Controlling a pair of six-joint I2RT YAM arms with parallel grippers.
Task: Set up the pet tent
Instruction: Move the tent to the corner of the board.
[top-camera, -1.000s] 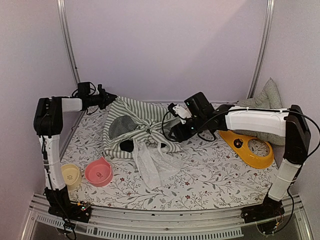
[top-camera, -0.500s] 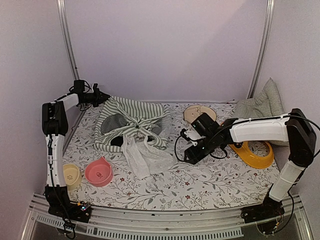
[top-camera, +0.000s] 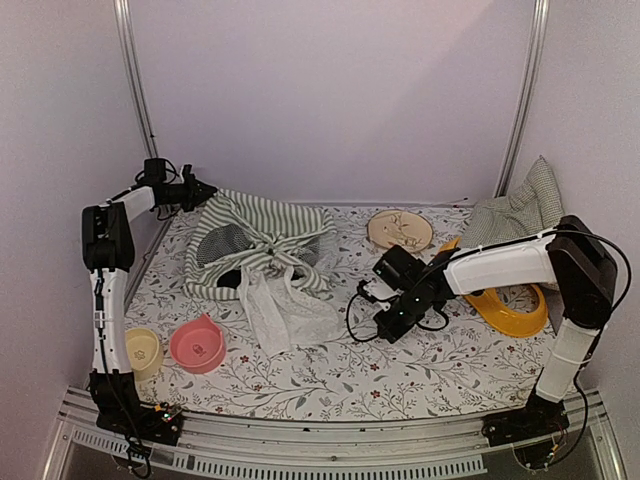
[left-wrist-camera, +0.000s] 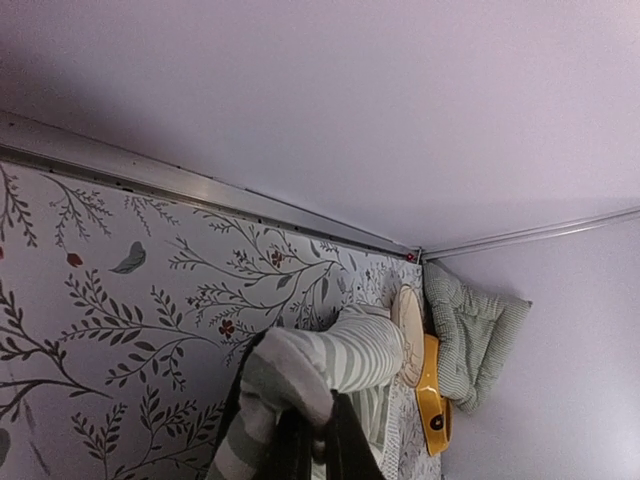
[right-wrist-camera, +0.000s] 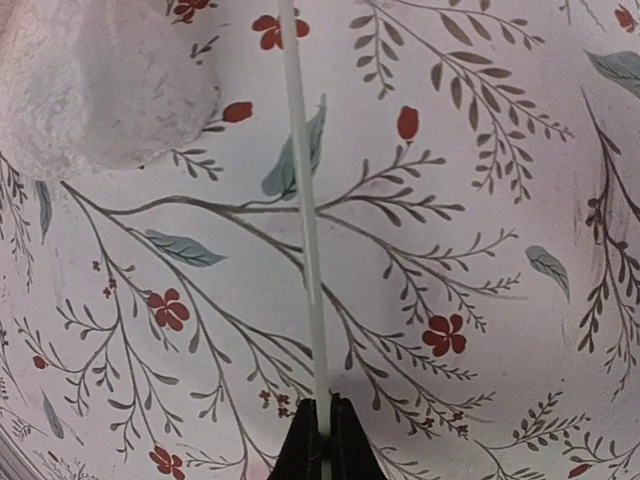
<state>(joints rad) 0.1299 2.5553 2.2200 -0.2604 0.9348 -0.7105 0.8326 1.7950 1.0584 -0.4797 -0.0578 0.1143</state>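
Tent lies slumped at 10 o'clock on the counter. Left pincer is clenched on its far striped corner, likely anchoring the fabric. Right pincer at centre is clenched on a thin white pole, probably for threading. The pole's far end is cut off and hard to make out from above. Lace hides the tent's opening.

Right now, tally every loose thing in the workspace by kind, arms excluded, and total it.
Green-and-white striped fabric pet tent, counting its thin white pole: 1
Green-and-white checked cushion: 1
Bowls: 2, a pink plastic bowl and a cream bowl
Beige round plate: 1
Yellow plastic dish: 1
Total: 6
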